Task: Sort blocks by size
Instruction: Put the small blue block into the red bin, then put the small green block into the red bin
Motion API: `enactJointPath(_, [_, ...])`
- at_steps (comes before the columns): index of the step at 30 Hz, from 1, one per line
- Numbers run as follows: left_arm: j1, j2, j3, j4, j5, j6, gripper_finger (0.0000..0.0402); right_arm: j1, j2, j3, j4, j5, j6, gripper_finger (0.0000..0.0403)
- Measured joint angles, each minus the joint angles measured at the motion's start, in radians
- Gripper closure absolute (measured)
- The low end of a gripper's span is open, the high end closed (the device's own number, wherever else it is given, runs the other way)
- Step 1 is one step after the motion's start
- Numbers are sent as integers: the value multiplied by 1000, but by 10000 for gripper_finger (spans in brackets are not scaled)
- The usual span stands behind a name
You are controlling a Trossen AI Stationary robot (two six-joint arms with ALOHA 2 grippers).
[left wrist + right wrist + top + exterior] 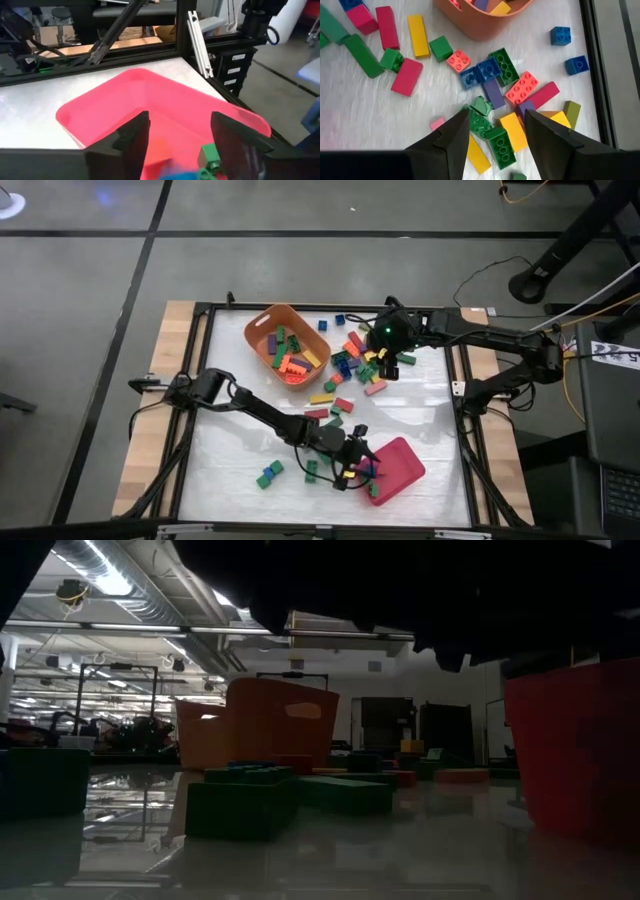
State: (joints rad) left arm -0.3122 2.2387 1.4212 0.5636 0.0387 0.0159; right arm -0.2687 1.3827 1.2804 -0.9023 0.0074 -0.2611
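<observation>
- High view shows you the left gripper (357, 463) reached out to the near edge of the pink tray (405, 460), with the right gripper (385, 352) hanging over the loose blocks (350, 365) beside the orange tub (262, 330).
- Your left wrist view has the left gripper's (179, 145) jaws parted moderately, nothing clearly clamped between them. A small green brick (210, 154) sits just by one finger, inside the tray (150, 90); a blue and reddish smear below it is too blurred to name.
- Your right wrist view has the right gripper (495, 142) part open and empty, directly above the pile (492, 92).
- Straight under those jaws, a long yellow brick (514, 131) and a long green brick (501, 146) lie with their long axes slanting diagonally. Farther ahead, a long yellow brick (418, 35) and a red one (387, 27) lie roughly parallel to each other.
- The tub (480, 20) is cut off by the frame, so you only see scraps of the bricks in it.
- Low view gives you dark silhouettes: a green brick (240, 802) close up, the tub (265, 720) behind, the tray wall (575, 755) to one side. Both grippers are hard to make out there.
</observation>
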Motion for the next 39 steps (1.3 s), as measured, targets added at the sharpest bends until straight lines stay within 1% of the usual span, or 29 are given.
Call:
enactJointPath(3, [0,-5,0,-22,1,-10,183,0,0,0,-2,0,1,214])
enactJointPath(5, [0,-28,0,-93,2,-8,179,0,0,0,-10,0,3,214])
enactJointPath(7, [-2,-80,0,-222,1,5,180,0,0,0,-19,0,6,214])
enactJointPath(9, [-8,-147,1,-395,0,10,183,0,0,0,-26,0,35,214])
enactJointPath(11, [-17,-210,2,-580,0,-28,187,0,0,0,-30,0,70,214])
enactJointPath(14, [-41,-298,1,-845,-2,-175,192,0,0,0,-45,0,85,214])
enactJointPath(18, [-87,-383,2,-1119,-29,-468,198,0,0,0,-47,-23,86,214])
enactJointPath(21, [-128,-401,1,-1276,-47,-688,201,0,0,0,-43,-50,87,214])
enactJointPath(23, [-155,-404,0,-1356,-50,-805,203,0,0,0,-43,-68,87,214])
enactJointPath(26, [-192,-407,-16,-1424,-52,-944,204,0,0,0,-43,-80,86,214])
enactJointPath(30, [-223,-406,-40,-1447,-60,-1074,204,1,0,0,-43,-80,86,214])
enactJointPath(34, [-238,-407,-76,-1433,-93,-1131,204,1,0,0,-43,-80,86,214])
enactJointPath(39, [-245,-406,-138,-1367,-95,-1182,204,1,0,0,-43,-80,108,214])
